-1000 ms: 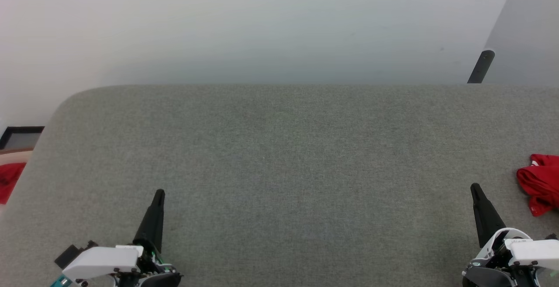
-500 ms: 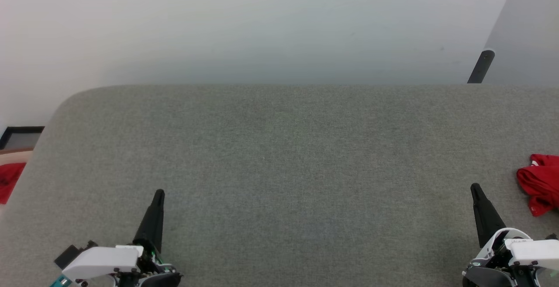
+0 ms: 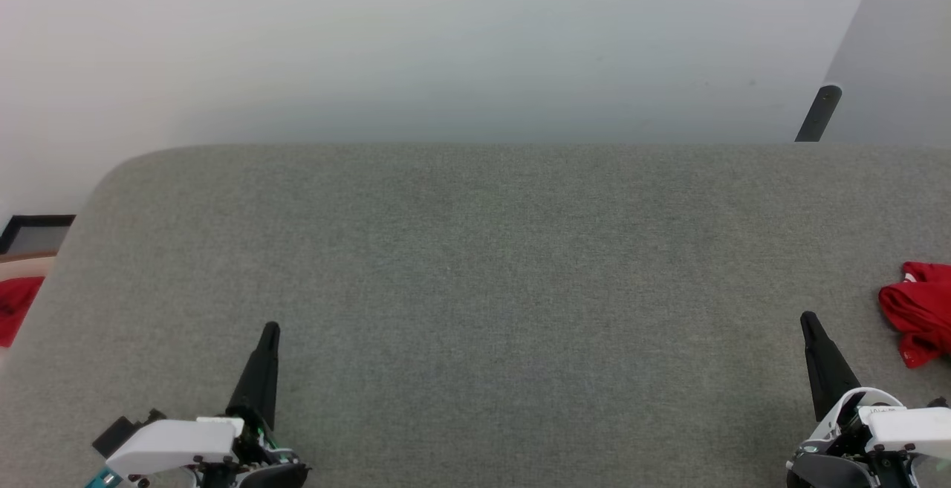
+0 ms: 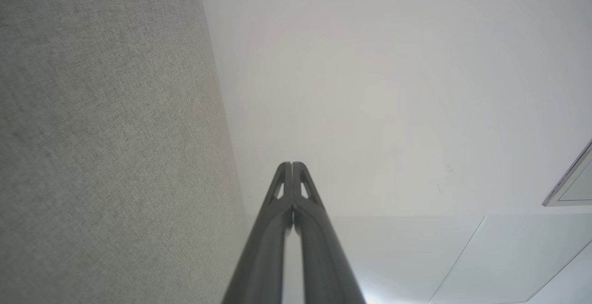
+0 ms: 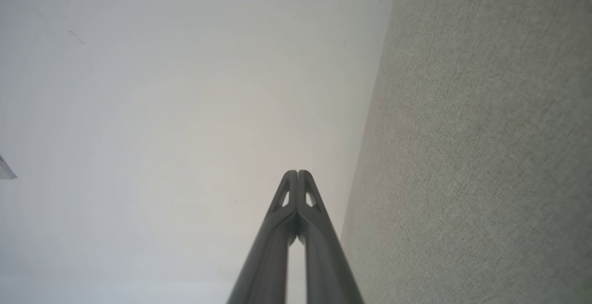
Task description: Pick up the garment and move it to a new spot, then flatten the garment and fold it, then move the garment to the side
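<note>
The garment [image 3: 918, 312] lies crumpled in a red heap at the right edge of the head view, cut off by the frame, on the grey fabric-covered table [image 3: 490, 272]. My right gripper [image 3: 808, 321] is shut and empty, just left of the heap and a little nearer me, apart from it. At the lower left my left gripper [image 3: 271, 330] is shut with nothing in it. Each wrist view looks along its own pressed-together fingers, the left gripper [image 4: 292, 165] and right gripper [image 5: 298, 173], past the table's far edge to the white wall.
A white wall rises behind the table's far edge. A dark post [image 3: 819, 113] and a pale panel stand at the back right. Beyond the table's rounded left corner are a red patch [image 3: 15, 306] and a dark frame [image 3: 33, 229].
</note>
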Controlling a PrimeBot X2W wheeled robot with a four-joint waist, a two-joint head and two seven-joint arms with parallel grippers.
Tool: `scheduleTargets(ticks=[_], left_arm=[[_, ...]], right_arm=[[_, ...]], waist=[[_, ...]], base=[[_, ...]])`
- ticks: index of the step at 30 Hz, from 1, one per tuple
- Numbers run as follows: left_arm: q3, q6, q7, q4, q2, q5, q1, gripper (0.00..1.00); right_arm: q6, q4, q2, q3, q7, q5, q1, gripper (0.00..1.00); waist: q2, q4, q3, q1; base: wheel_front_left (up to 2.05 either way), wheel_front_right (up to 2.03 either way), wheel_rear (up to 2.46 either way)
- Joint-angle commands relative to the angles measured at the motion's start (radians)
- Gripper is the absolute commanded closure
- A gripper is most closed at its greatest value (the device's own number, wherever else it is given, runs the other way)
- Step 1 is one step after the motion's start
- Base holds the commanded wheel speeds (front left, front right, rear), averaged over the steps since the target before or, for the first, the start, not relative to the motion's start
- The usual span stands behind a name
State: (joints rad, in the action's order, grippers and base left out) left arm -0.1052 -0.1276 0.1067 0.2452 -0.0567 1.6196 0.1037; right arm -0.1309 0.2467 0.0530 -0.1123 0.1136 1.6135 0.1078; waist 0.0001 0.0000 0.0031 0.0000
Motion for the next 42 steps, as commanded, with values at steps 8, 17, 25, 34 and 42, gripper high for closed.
scheduleTargets(ticks=[8,17,25,34,42], left_arm=[[-0.004,-0.006,0.004,0.002,0.002,-0.003,0.010,1.00],[-0.005,-0.006,0.005,0.002,0.003,-0.004,0.010,1.00],[-0.006,-0.006,0.006,0.002,0.004,-0.004,0.010,1.00],[-0.007,-0.006,0.007,0.002,0.004,-0.005,0.010,1.00],[-0.007,-0.006,0.008,0.002,0.004,-0.006,0.011,1.00]], right_arm=[[0.000,0.000,-0.004,-0.002,0.001,0.000,0.004,1.00],[0.000,0.000,-0.004,-0.002,0.001,-0.001,0.004,1.00],[0.000,0.000,-0.005,-0.002,0.001,-0.001,0.004,1.00],[0.000,0.000,-0.005,-0.003,0.001,-0.001,0.004,1.00],[0.000,0.000,-0.005,-0.003,0.002,-0.001,0.004,1.00]], waist=[[-0.0001,0.000,0.000,0.0000],[-0.0001,0.000,0.000,0.0000],[-0.0001,0.000,0.000,0.0000],[-0.0001,0.000,0.000,0.0000],[-0.0001,0.000,0.000,0.0000]], base=[[0.00,0.00,0.00],[0.00,0.00,0.00],[0.00,0.00,0.00],[0.00,0.00,0.00],[0.00,0.00,0.00]])
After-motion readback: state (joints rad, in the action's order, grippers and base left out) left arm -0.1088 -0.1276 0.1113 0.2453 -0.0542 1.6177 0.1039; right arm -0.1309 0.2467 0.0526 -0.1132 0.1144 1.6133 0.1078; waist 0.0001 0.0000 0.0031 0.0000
